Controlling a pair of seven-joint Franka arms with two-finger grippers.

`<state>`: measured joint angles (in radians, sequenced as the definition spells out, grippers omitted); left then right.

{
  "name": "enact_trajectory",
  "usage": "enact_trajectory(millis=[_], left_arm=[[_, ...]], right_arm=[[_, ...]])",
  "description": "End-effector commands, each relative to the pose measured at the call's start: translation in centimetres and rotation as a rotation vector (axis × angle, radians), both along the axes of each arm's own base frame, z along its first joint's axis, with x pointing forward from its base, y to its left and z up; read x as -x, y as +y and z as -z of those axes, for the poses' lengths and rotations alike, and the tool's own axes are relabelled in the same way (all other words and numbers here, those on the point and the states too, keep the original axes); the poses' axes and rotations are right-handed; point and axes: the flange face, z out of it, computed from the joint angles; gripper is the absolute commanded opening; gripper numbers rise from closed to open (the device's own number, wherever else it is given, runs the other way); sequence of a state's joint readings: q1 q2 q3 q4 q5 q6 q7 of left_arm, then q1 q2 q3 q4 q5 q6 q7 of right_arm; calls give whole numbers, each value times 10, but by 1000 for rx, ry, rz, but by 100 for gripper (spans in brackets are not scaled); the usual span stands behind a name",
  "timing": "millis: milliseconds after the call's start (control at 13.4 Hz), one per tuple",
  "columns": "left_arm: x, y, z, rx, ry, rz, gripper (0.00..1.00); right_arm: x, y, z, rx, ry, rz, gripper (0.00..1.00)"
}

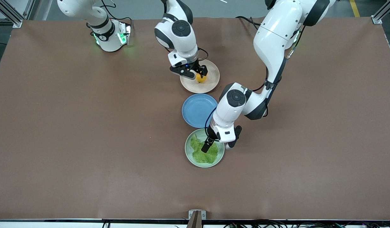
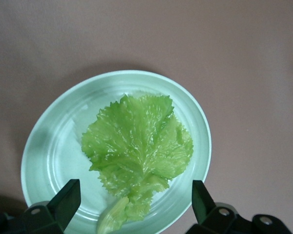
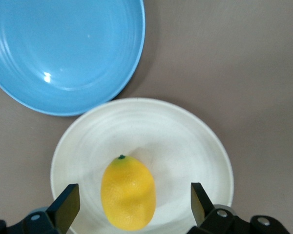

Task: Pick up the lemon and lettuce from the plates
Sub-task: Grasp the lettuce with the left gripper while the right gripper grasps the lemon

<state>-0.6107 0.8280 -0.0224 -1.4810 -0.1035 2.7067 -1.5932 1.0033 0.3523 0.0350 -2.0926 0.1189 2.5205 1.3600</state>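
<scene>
The lemon (image 1: 200,78) lies on the cream-pink plate (image 1: 214,83), the plate farthest from the front camera. My right gripper (image 1: 200,72) hangs open just above it. In the right wrist view the lemon (image 3: 128,192) sits between the two spread fingers (image 3: 66,204) without touching them, on the cream plate (image 3: 185,141). The lettuce (image 1: 204,151) lies flat on the mint green plate (image 1: 190,155), the plate nearest the front camera. My left gripper (image 1: 217,148) is open over that plate. In the left wrist view the lettuce (image 2: 136,156) has its stem end between the open fingers (image 2: 63,202), on the mint plate (image 2: 44,146).
An empty blue plate (image 1: 198,110) sits between the two task plates, close to both; it also shows in the right wrist view (image 3: 63,48). The brown table (image 1: 87,142) stretches bare toward both arms' ends. The right arm's base (image 1: 109,34) stands at the table's edge.
</scene>
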Motion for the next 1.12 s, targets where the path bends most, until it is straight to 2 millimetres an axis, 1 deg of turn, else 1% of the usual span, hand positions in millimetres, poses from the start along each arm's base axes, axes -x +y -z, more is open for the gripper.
enact_trajectory(millis=[0,75,149,299,373,448,522,597,746,821,896,970,1045], left_arm=[[-5,-9,11,0,-14,-19,100],[-5,-9,12,0,-14,-21,100],[-5,-9,14,-2,-12,-21,95],[-4,-9,17,-2,-10,-22,73],[-6,-10,14,2,-16,-22,66],[-7,-10,17,5,-22,-21,64],[-7,-11,19,4,-22,-20,64],[-6,-11,21,2,-19,-19,64],[-1,-17,21,2,-21,-9,64],[-1,-16,27,-4,-13,-8,61],[-1,-16,28,-7,-15,-7,60],[-2,-14,29,-11,-15,-8,60],[-1,-14,30,-12,-14,-5,55]], right_arm=[[13,12,21,13,-28,6,100],[19,15,29,19,-31,-9,100],[25,18,33,19,-31,-17,100],[31,22,39,15,-33,-1,100],[34,25,39,8,-38,-5,100],[34,25,42,8,-39,-6,100],[35,26,42,8,-42,-11,96],[35,26,42,11,-50,-23,87],[36,26,43,15,-54,-30,61],[36,26,43,15,-54,-30,44],[36,25,44,16,-54,-30,33],[36,25,44,16,-54,-30,17],[33,24,43,15,-55,-25,2]])
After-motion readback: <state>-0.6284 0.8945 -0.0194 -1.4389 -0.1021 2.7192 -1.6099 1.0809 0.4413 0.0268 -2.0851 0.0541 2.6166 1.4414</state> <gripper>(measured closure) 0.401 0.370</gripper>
